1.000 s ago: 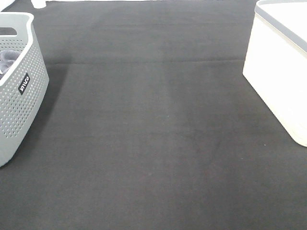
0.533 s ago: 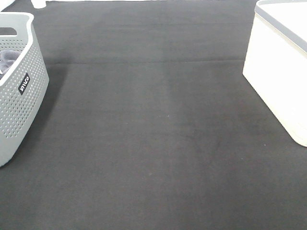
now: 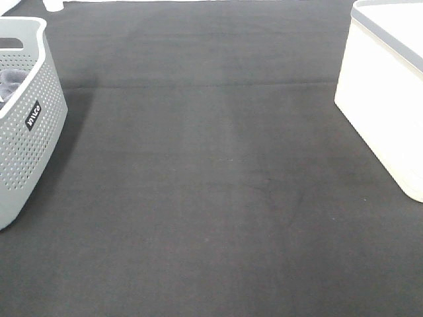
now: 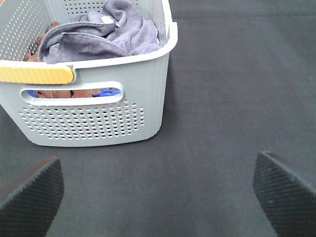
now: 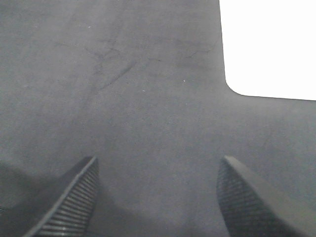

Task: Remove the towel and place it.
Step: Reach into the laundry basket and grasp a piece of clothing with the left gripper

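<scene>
Grey-blue towel (image 4: pixel 98 34) atop brown cloth (image 4: pixel 52 93) in perforated basket (image 4: pixel 89 121), left; black label (image 3: pixel 33 114) illegible; white bin (image 3: pixel 380 99) right; left jaws wide open, right jaws part open, both empty.

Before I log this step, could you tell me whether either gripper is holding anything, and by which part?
Nothing is held. The left gripper and the right gripper are both open and empty; the towel lies in the basket, untouched.
</scene>
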